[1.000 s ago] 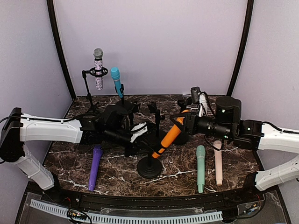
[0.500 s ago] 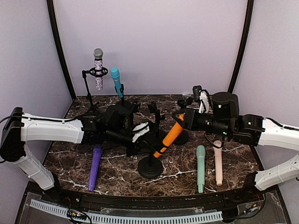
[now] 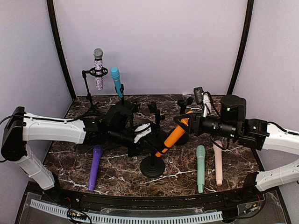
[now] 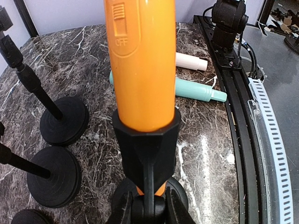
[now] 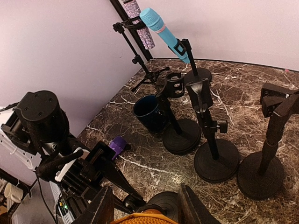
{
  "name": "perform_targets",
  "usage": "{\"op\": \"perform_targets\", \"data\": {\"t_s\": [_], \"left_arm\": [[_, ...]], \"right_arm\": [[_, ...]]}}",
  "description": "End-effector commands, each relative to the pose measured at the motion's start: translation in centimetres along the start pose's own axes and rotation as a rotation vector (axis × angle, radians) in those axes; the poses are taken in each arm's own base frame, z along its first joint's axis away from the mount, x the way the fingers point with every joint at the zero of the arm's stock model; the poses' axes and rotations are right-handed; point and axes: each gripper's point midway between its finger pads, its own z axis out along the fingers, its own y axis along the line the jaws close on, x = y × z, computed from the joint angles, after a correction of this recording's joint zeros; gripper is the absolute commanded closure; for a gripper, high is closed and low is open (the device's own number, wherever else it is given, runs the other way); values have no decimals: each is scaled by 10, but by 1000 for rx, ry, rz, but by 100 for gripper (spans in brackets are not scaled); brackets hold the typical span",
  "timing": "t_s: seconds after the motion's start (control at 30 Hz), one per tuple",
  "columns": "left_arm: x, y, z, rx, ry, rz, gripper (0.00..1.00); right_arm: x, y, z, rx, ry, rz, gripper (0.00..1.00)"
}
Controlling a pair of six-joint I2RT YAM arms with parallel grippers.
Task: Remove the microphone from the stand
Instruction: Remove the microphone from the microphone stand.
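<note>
The orange microphone (image 3: 172, 137) is sitting tilted in the black clip (image 4: 145, 140) at the top of the stand (image 3: 152, 167), its lower body seated in the clip and its head leaning up and to the right of the stand's base. The left gripper (image 4: 147, 211) is pinching almost fully closed on the stand's swivel joint just under the clip, bracing it. The right gripper (image 5: 144, 205) is closing partway around the microphone's head end, a finger pressing on either side.

The clip is looking snug, so a pull off the microphone's own axis is likely to drag the stand along, tipping its base or twisting the joint out of the left grip. The right hold is sitting near the very end of the head, so it may slip off. A microphone swinging right of the stand could knock the mint microphone (image 3: 200, 168) and cream microphone (image 3: 218, 163) lying there.

Behind the stand a dark blue mug (image 5: 152, 119) is standing upright; nothing is showing inside it, though its interior is too dark to be sure
</note>
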Motion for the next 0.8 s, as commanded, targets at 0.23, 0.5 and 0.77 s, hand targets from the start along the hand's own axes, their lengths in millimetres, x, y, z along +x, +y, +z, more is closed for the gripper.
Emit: {"op": "perform_targets", "data": {"t_s": [0.23, 0.5, 0.77], "left_arm": [[49, -15, 10, 56, 167, -19, 100], [51, -14, 11, 49, 176, -14, 100], [54, -15, 12, 47, 189, -8, 100]], "right_arm": [[-50, 30, -28, -170, -190, -21, 100], [-56, -13, -21, 90, -145, 120, 100], [-58, -35, -17, 233, -93, 199, 100]]}}
